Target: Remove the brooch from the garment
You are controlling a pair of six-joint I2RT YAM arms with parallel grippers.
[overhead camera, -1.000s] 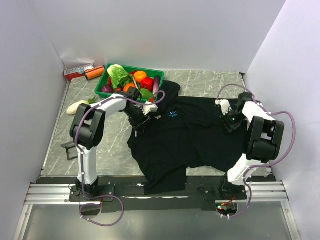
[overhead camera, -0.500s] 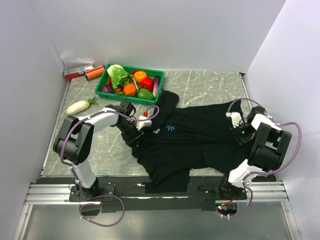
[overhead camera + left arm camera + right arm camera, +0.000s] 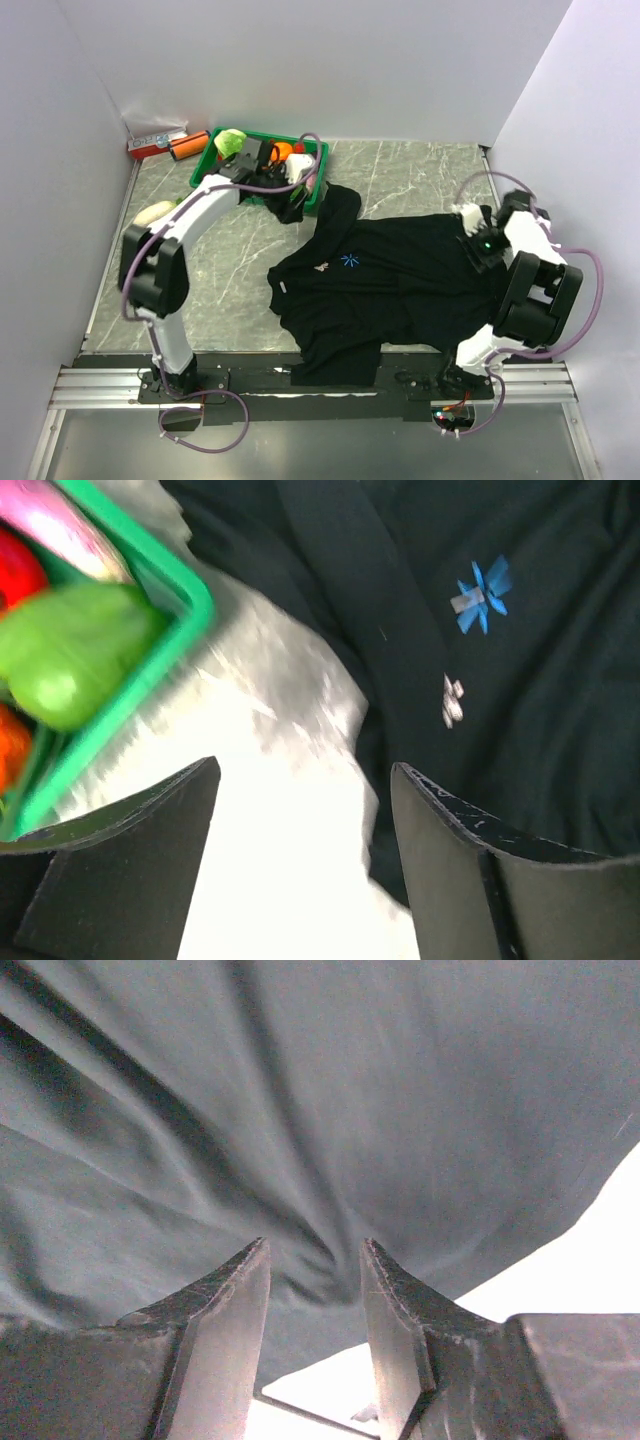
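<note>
The left claw (image 3: 305, 770) hangs spread and empty over pale marble tabletop (image 3: 290, 865), a green plastic vegetable tray (image 3: 195, 605) just beyond one finger. Past the other finger, farther out, the tiny bluish-white star-shaped brooch (image 3: 480, 592) sits on the black soft-fabric shirt (image 3: 560, 740). The right claw (image 3: 315, 1248) is part open and empty above a shirt fold; best it holds taut while the left straddles only the star.

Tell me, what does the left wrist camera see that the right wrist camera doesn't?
Left wrist only: the brooch, a white label beside it, a corner of the green tray, and pale table under the open left gripper. Right wrist only: the right gripper, with a fold of the shirt below its parted, empty fingers. Both: the black shirt.
</note>
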